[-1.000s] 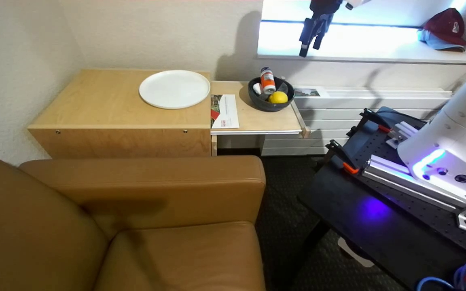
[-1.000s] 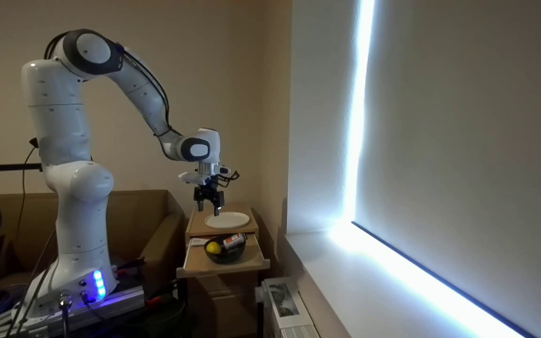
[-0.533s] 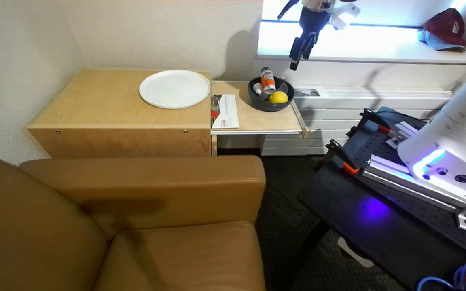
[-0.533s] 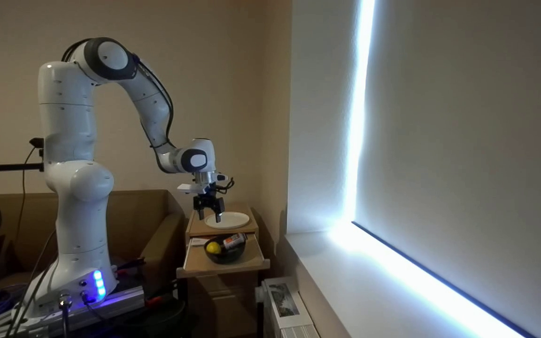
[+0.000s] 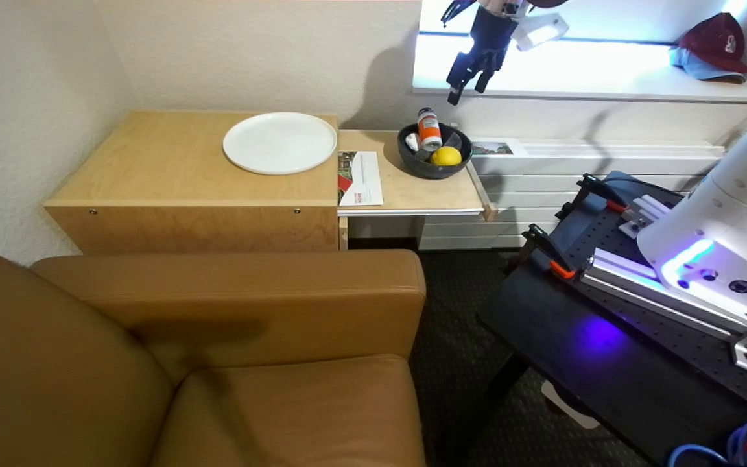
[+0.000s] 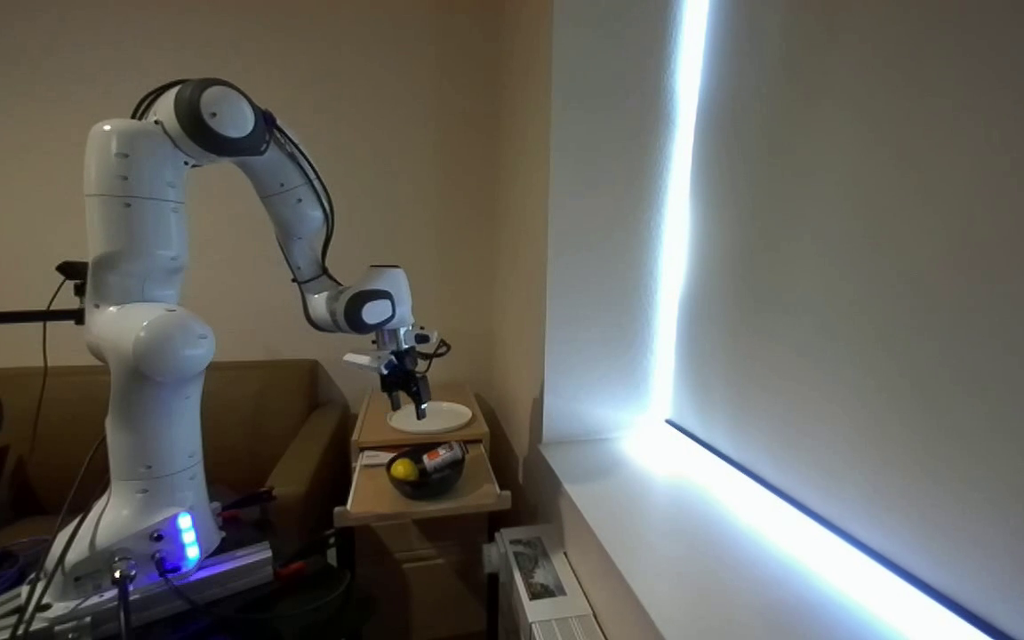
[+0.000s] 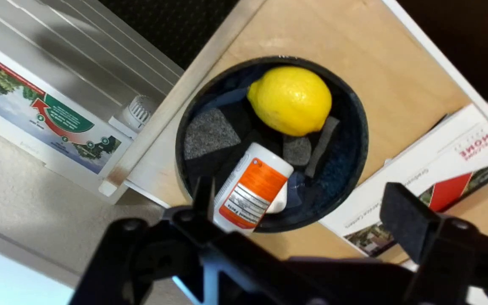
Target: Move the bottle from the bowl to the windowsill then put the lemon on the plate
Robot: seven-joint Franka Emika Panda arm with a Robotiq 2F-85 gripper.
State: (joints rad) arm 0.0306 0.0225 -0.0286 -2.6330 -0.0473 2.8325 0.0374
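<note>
Bottle (image 7: 252, 190) with the orange label is just leaning in the black bowl (image 7: 341, 165), one end sticking out over the rim, and the lemon (image 7: 292, 101) sits near it in that same bowl. The tool (image 5: 467, 93) hangs roughly above the bowl, jaws spread pretty wide. White plate (image 5: 280, 144), fwiw, is off to one side of the bowl on the wooden surface (image 5: 159, 162), and the bright windowsill (image 5: 581, 71) runs higher up than the bowl.
</note>
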